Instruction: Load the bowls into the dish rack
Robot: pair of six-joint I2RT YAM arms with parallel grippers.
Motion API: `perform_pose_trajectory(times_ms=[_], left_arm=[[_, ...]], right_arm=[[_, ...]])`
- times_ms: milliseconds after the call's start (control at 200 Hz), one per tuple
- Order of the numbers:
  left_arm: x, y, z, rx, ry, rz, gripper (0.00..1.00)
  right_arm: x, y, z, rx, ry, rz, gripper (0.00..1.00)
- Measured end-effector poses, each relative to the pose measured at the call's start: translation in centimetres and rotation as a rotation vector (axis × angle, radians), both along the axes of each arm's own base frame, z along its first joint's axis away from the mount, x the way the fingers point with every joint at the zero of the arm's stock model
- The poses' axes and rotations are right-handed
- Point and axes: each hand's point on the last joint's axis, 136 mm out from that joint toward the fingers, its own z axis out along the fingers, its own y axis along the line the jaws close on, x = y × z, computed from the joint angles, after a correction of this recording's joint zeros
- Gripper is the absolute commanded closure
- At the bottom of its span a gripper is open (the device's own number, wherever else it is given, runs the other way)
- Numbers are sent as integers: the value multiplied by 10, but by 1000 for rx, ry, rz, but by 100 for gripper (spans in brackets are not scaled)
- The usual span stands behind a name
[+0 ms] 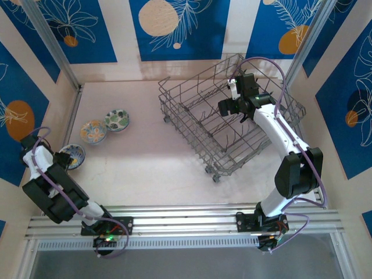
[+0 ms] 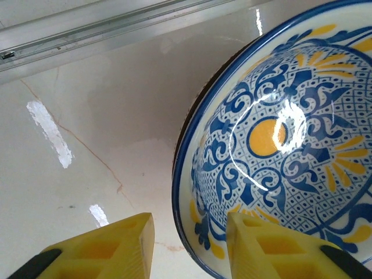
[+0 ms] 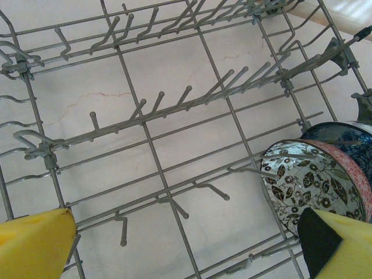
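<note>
A blue-and-white bowl [image 2: 273,139] with a yellow centre sits on the table at the far left [image 1: 74,156]. My left gripper [image 2: 190,247] straddles its near rim. One yellow finger [image 2: 273,250] is inside the bowl, the other finger [image 2: 110,247] is outside with a gap to the rim, so the jaws stand open. Two more bowls, a yellow-green one [image 1: 93,131] and a green floral one [image 1: 117,120], lie beside it. My right gripper [image 3: 189,250] hangs open over the dish rack [image 1: 197,116]. The rack is empty.
Rows of upright tines [image 3: 157,104] cross the rack floor under my right gripper. The rack stands at an angle on small wheels [image 1: 216,178]. Patterned walls close in the table on three sides, and a metal rail [image 1: 186,218] runs along the near edge.
</note>
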Motion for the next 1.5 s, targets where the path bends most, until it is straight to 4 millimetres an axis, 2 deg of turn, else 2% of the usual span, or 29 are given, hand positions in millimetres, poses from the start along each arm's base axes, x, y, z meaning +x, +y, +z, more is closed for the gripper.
perform_pose_trajectory(times_ms=[455,760,1121,1316,1501], left_arm=[[4,-2,-7,-31,-5,-11,77],[7,-6,-7,-43,-36,-21,82],[6,-16,-6,-68,-60,-52,82],[2,-24,-7,-80,-60,-83,69],[0,-27,-8,-85,-58,-96,68]], right_arm=[[-1,5,-1,6,3,3,1],[0,9,-10,0,26,11,1],[-1,12,-11,-1,29,17,1],[-1,12,-12,3,29,13,1],[-1,13,-11,4,29,15,1]])
